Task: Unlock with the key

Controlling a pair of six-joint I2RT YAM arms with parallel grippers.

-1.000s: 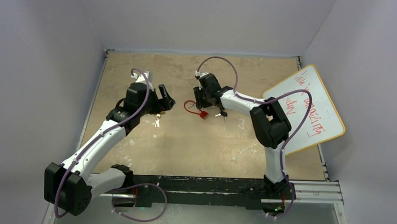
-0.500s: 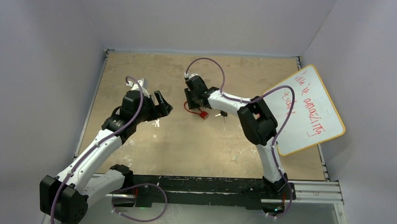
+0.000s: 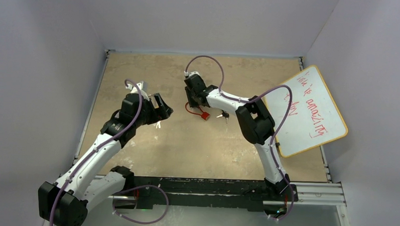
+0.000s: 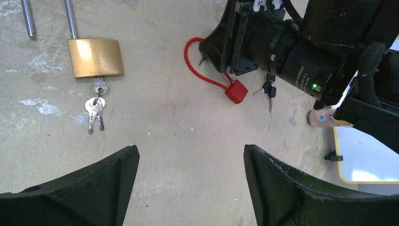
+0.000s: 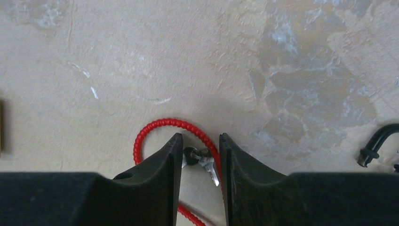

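Observation:
A red cable lock point(image 4: 235, 90) lies mid-table, its cable point(image 5: 157, 125) curling into a loop. A small key point(image 5: 201, 159) lies inside that loop. My right gripper point(image 5: 200, 136) is lowered over it, with the jaws partly open on either side of the key and the cable against the right finger. It is also in the top view point(image 3: 192, 98). A brass padlock point(image 4: 94, 57) lies to the left with silver keys point(image 4: 95, 106) hanging from its keyhole. My left gripper point(image 4: 190, 155) hovers wide open and empty near it.
Black-headed keys point(image 4: 268, 89) lie just right of the red lock body. A whiteboard point(image 3: 308, 109) with red writing leans at the right wall, with a small pink object point(image 4: 322, 117) near its edge. Grey walls enclose the table.
My right gripper has moved left over the red cable loop and its jaws have narrowed around the small key. The left arm has drifted slightly back and stayed open.

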